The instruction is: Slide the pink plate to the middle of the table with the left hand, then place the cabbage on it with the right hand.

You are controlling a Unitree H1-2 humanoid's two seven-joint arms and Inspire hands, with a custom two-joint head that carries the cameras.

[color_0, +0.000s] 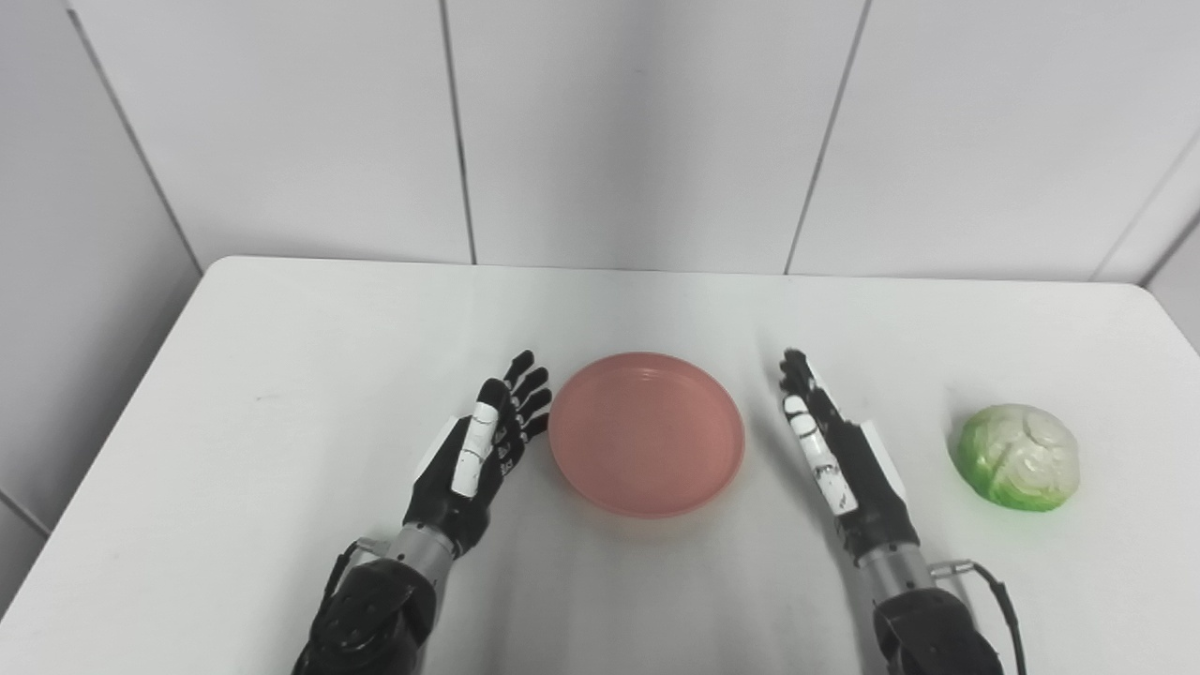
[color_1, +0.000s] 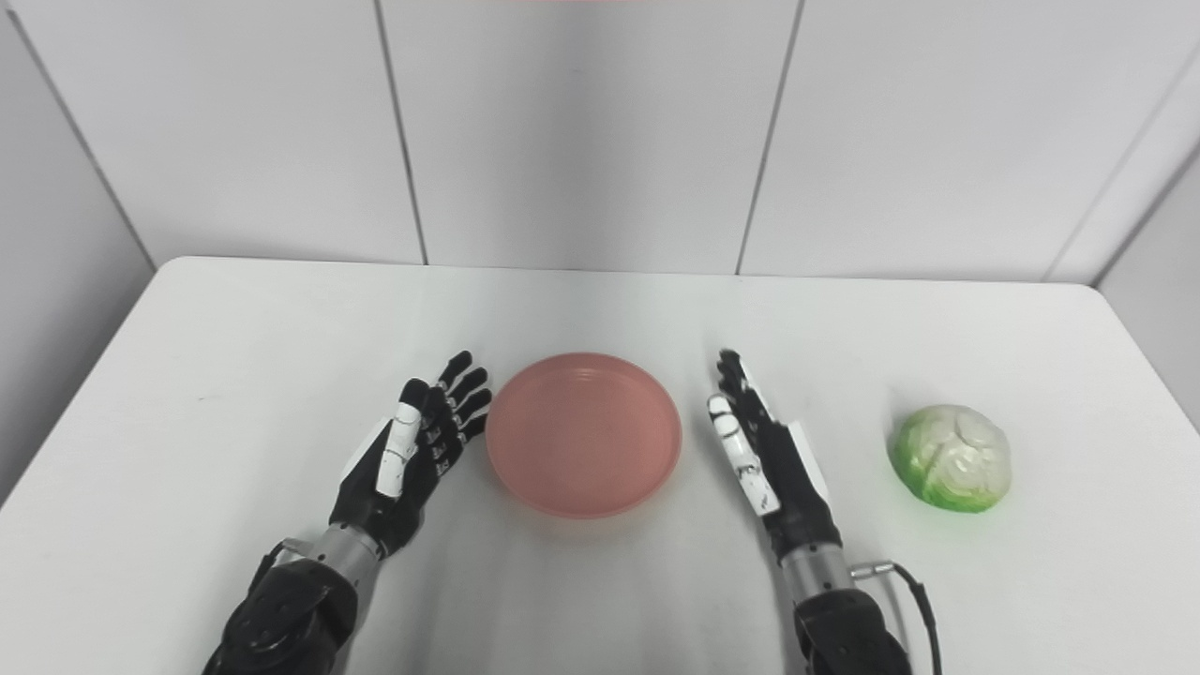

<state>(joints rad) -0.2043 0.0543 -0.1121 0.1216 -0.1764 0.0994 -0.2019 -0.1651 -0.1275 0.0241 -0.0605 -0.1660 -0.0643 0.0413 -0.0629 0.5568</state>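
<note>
We hold our left hand [color_0: 483, 448] flat, fingers spread, empty, just beside the pink plate [color_0: 647, 433] mid-table [color_0: 281, 375]; our right hand [color_0: 834, 450] stands edge-up, fingers extended, empty, between plate and cabbage [color_0: 1018, 457].

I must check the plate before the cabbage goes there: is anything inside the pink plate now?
Nothing lies inside the pink plate; its bare pink floor shows fully. The cabbage sits on the table, beyond the right hand. What is under the plate is covered.
</note>
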